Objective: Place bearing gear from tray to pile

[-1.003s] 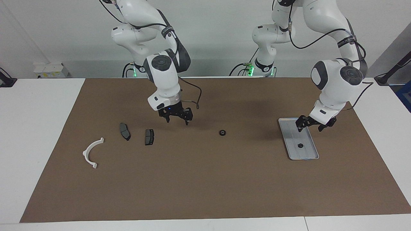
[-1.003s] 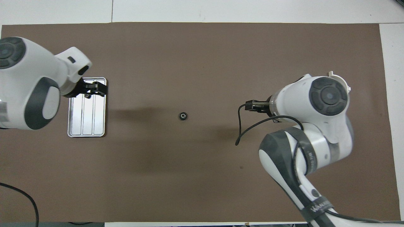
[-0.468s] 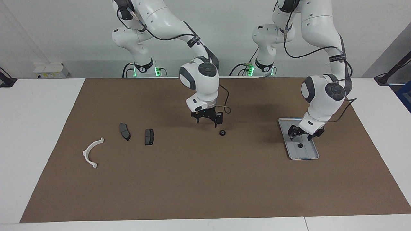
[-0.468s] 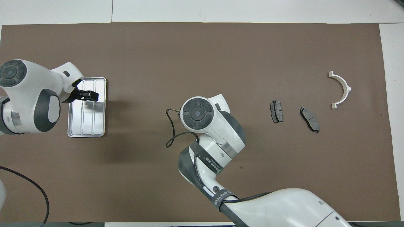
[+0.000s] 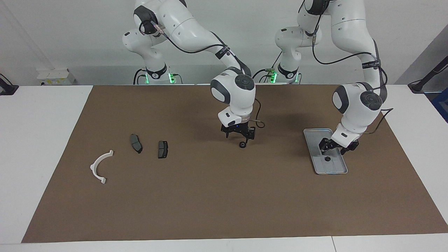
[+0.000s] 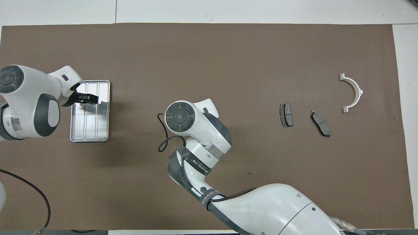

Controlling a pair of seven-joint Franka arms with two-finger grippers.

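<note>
while both hands [image 5: 334, 148] gape open, small black round gear [image 5: 328, 159] sits in tray [image 5: 314, 151].

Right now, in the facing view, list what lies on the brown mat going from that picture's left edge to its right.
White half-ring arc → dark brake pad → second brake pad → bearing gear on the mat → tray with another gear in it.

Shiny ridged metal tray [image 5: 316, 164]

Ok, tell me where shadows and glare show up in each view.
Facing view: soft shadows on the mat under both arms, darkest beside the tray. Overhead view: bright reflections streak the tray, and a blurred dark shadow lies on the mat beside it.
</note>
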